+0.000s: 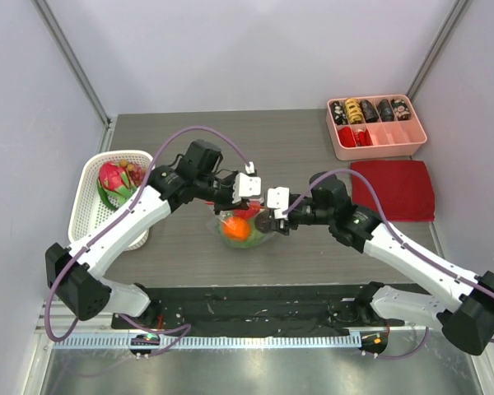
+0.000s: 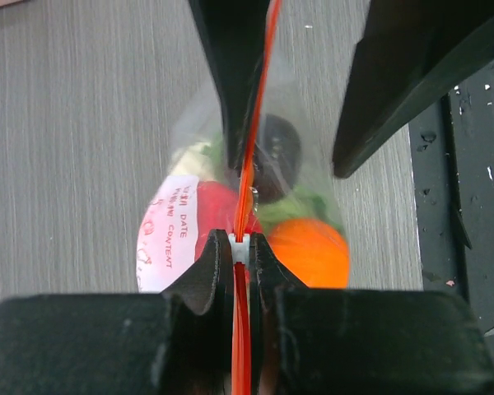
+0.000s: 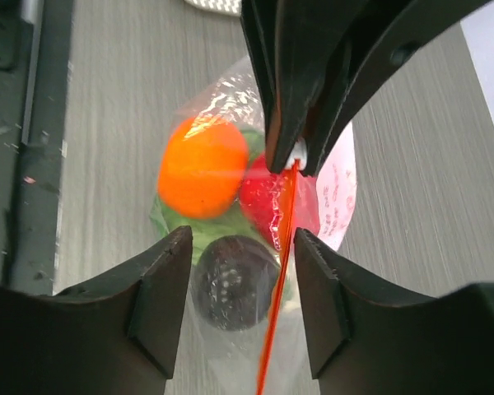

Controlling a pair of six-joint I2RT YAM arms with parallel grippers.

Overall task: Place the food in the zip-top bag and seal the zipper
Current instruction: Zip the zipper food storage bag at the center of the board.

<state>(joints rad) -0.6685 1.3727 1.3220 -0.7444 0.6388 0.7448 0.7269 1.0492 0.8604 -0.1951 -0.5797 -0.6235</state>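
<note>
Food [image 3: 202,169] is already seen inside the zip-top bag [image 3: 339,185] at mid-table. The zipper [image 2: 248,193] is pinched by the left gripper [image 2: 240,251], while the right gripper [image 3: 243,247] is spread astride it. Sealing is judged unfinished.

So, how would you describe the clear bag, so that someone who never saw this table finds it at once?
Look at the middle of the grey table. There the left claw pinches a clear bag by its top. Unlike the white basket and pink tray, it is see-through, with an orange fruit inside and an orange-red strip along its mouth.
</note>
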